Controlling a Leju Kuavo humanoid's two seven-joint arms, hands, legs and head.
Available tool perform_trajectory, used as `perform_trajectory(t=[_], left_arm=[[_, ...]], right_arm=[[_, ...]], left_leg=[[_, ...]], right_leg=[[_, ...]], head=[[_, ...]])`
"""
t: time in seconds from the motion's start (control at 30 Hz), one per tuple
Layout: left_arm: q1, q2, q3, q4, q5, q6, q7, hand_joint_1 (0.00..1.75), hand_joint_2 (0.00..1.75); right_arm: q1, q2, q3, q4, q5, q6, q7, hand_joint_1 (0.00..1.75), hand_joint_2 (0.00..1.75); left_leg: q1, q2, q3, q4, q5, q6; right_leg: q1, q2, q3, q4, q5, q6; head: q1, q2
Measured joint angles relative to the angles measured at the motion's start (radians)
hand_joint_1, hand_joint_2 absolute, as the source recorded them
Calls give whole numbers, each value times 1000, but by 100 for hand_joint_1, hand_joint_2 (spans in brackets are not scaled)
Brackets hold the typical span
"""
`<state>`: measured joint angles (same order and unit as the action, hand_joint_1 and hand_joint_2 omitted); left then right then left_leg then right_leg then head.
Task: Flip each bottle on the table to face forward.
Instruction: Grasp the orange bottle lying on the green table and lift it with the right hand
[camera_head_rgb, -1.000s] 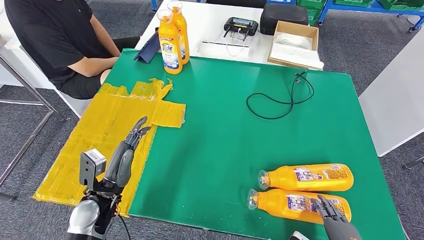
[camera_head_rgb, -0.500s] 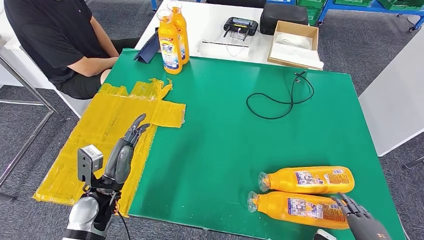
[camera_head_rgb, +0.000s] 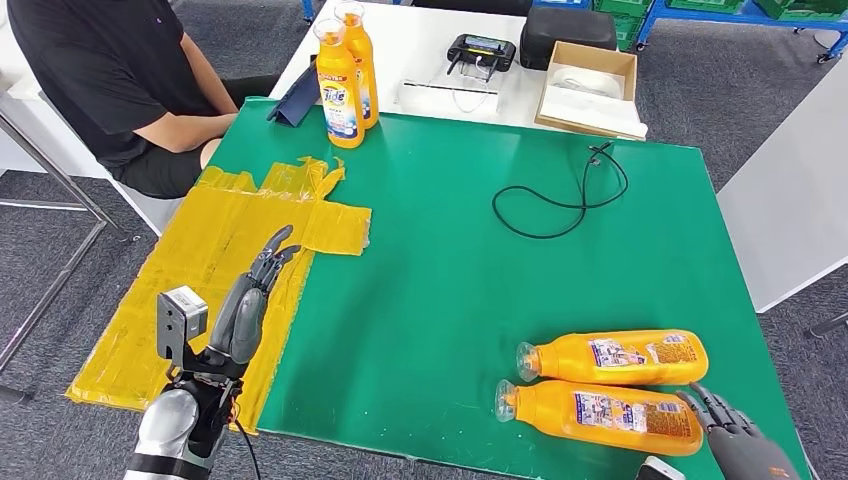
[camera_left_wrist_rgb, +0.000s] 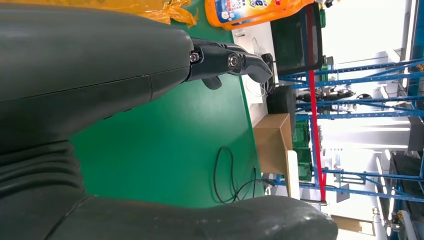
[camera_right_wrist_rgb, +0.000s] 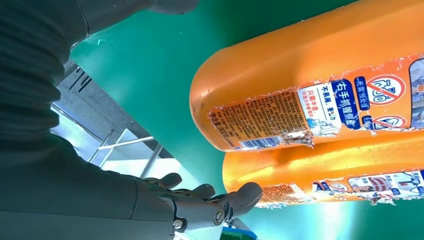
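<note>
At the table's near right corner the right hand (camera_head_rgb: 738, 432) hangs with fingers apart and holding nothing, just off the base end of the nearer lying bottle (camera_head_rgb: 598, 414), whose long axis runs across the table with its neck toward the robot's left; a second lying bottle (camera_head_rgb: 612, 357) lies parallel just beyond, seemingly touching it. The left hand (camera_head_rgb: 247, 305), also spread and empty, hovers over the yellow sheet (camera_head_rgb: 215, 262), well apart from them, and two upright bottles (camera_head_rgb: 345, 75) stand at the far edge. Compared with a second ago, the right hand has slid off the nearer bottle toward the corner.
</note>
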<state>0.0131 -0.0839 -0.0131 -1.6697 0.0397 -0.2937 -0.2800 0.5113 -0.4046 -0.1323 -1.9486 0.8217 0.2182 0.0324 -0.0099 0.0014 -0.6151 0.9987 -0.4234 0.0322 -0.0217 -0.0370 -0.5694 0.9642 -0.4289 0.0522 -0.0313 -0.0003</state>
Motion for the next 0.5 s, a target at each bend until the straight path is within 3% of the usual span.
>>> perform_trajectory(t=[0.5], left_arm=[[-14, 1, -3, 8, 0, -3, 5, 0, 0]], right_arm=[[-19, -20, 1, 13, 6, 20, 0, 0, 175]], left_leg=[[0, 0, 0, 0, 0, 0]], right_leg=[[0, 0, 0, 0, 0, 0]], head=[[0, 0]])
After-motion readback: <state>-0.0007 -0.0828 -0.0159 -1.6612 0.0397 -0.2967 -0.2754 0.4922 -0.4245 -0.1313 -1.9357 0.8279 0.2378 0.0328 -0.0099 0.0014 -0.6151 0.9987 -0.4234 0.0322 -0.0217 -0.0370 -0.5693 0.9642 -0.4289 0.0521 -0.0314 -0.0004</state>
